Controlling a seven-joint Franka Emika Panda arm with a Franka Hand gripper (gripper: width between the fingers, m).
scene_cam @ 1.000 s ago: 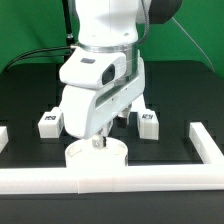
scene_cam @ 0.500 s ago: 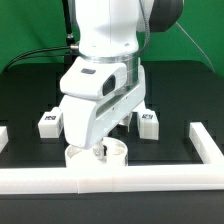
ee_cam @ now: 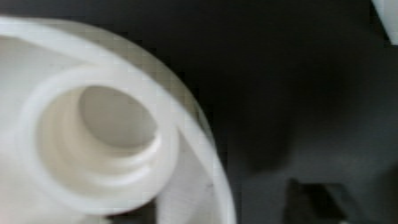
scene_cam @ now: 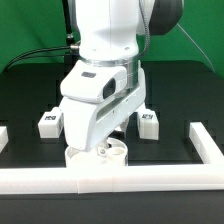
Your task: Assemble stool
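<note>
The round white seat [scene_cam: 112, 156] lies flat on the black table just behind the front rail. My gripper [scene_cam: 103, 148] is down at the seat's far-right edge, mostly hidden under the white hand. In the wrist view the seat's rim [ee_cam: 192, 150] and a round socket [ee_cam: 111, 118] fill the left half of the frame. One dark finger [ee_cam: 331, 203] stands outside the rim with a gap to it. The jaws look open and astride the rim. Two white tagged legs lie behind, one on the exterior view's left [scene_cam: 46, 122] and one on its right [scene_cam: 148, 124]. A third leg is hidden.
A long white rail [scene_cam: 110, 181] runs along the front, with a short rail [scene_cam: 205, 145] at the exterior view's right and a stub [scene_cam: 3, 135] at its left. The arm's body blocks the middle of the table.
The hand has come down onto the seat's edge and hides more of the seat. The seat and legs have not moved.
</note>
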